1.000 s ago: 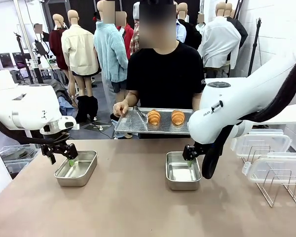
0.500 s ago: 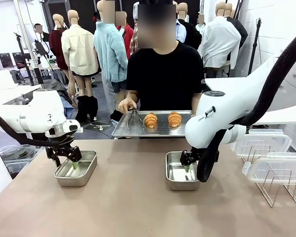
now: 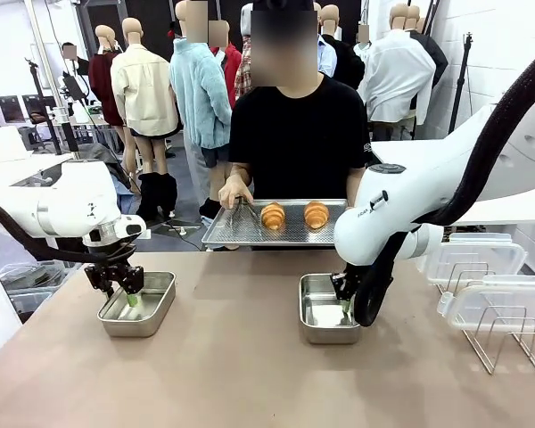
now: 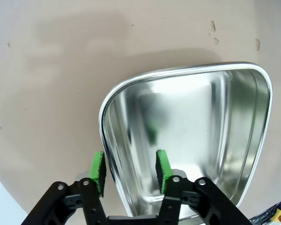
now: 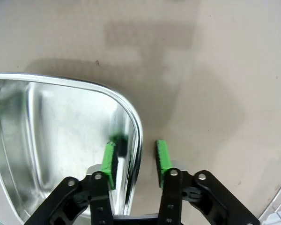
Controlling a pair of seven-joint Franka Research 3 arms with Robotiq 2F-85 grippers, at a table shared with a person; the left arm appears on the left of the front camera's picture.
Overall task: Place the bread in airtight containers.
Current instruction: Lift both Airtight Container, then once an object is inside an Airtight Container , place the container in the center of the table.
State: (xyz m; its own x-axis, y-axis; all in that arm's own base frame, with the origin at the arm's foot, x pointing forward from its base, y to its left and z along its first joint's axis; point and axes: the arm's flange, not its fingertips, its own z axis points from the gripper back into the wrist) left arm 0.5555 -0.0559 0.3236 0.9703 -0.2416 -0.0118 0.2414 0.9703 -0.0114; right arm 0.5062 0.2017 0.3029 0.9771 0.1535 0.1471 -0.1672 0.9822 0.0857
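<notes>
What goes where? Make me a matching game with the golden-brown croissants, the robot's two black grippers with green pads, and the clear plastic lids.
Things:
1. golden-brown croissants
2. left gripper
3. right gripper
4. clear plastic lids

Places:
A. astride the wall of the right steel tin
B. beside the wire rack
C. on the perforated steel tray
D. astride the wall of the left steel tin

Pairs: 1-C, 2-D, 3-A, 4-B
</notes>
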